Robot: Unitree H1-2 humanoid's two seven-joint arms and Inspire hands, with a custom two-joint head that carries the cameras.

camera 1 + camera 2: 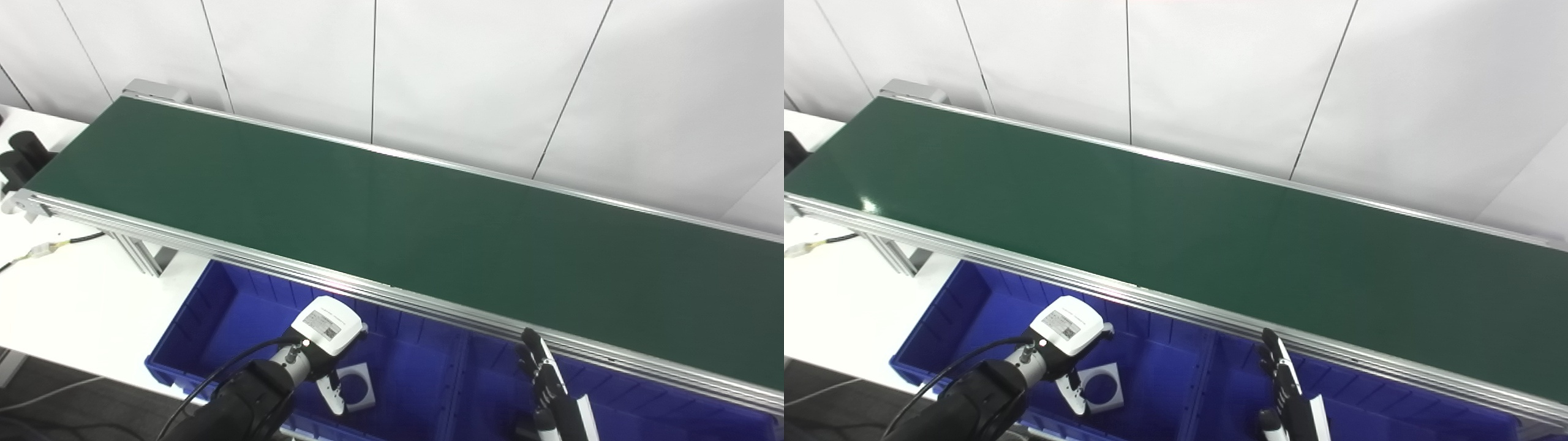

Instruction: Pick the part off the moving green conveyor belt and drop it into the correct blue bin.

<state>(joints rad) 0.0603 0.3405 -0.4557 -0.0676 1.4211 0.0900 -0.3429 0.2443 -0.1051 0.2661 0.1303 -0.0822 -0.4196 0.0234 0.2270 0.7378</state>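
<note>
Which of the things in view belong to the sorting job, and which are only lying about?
Belong to the job:
- green conveyor belt, bare of parts
- left blue bin, holding a white part
- right blue bin
- left hand, over the left bin
- right hand

Only lying about:
- cable with connector on the white table
- black object by the belt's end

A conveyor belt [392, 208] runs from upper left to lower right, a wall [465, 73] behind it. Below its near rail sit two bins: the left bin [202, 331] holds a square part [357, 386]; the right bin [643, 398] lies at lower right.
</note>
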